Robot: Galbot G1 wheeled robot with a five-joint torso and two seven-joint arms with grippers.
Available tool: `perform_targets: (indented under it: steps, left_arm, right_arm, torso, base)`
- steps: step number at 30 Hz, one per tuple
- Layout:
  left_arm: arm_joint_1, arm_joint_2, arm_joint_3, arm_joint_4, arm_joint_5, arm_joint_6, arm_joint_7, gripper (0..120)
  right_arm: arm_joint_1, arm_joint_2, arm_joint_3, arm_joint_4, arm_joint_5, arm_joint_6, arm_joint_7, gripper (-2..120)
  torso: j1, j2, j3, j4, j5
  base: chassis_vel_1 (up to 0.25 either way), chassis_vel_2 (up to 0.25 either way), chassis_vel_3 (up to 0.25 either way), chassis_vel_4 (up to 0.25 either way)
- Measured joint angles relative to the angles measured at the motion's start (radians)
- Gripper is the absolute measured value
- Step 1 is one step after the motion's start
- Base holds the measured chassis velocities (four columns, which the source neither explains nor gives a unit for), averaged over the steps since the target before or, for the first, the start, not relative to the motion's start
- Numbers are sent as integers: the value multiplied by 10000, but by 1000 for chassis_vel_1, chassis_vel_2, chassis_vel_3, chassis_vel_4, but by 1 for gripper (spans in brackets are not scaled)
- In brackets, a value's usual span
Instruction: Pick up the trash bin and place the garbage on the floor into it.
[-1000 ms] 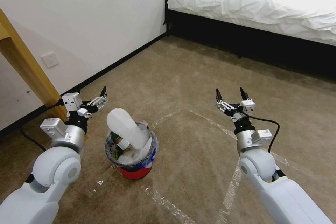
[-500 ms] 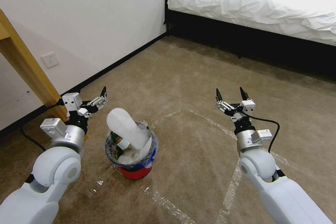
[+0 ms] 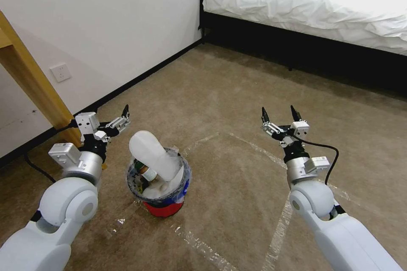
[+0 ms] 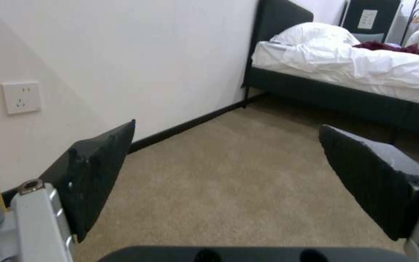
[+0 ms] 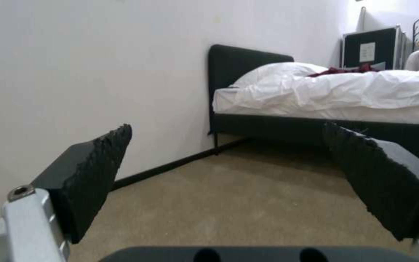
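On the beige-brown short-pile carpet floor (image 3: 237,93), between the two arms and nearer the left one, stands the small round red trash bin with blue band and crinkled clear plastic liner (image 3: 163,207), upright, on a patch crossed by pale worn tape lines (image 3: 277,233). Garbage is inside it: a flat white slipper (image 3: 152,154) sticks up tilted above the rim, a brownish bottle with a green cap (image 3: 148,173) sits beside it, white crumpled stuff underneath. Left gripper (image 3: 114,120) hangs above the carpet just beside the bin on the wall side, black fingers (image 4: 100,171) spread apart, nothing between them. Right gripper (image 3: 280,115) hangs well apart from the bin on the other side, jaws spread too, pads (image 5: 93,174) bare, gripping nothing. Both wrist views look across carpet toward the white wall (image 3: 106,21) and the dark-framed bed with white rumpled duvet (image 3: 313,8). White wall socket (image 3: 60,72) and a slanted light wooden leg (image 3: 34,84) sit behind the left arm.
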Motion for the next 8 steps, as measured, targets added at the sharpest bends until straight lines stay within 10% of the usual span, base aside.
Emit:
perform_targets:
  steps: [8]
  left_arm:
    - [0,0,0,0,0,-1,0,100]
  right_arm:
    - [0,0,0,-1,0,0,0,100]
  torso:
    - [0,0,0,0,0]
  base:
    - [0,0,0,0]
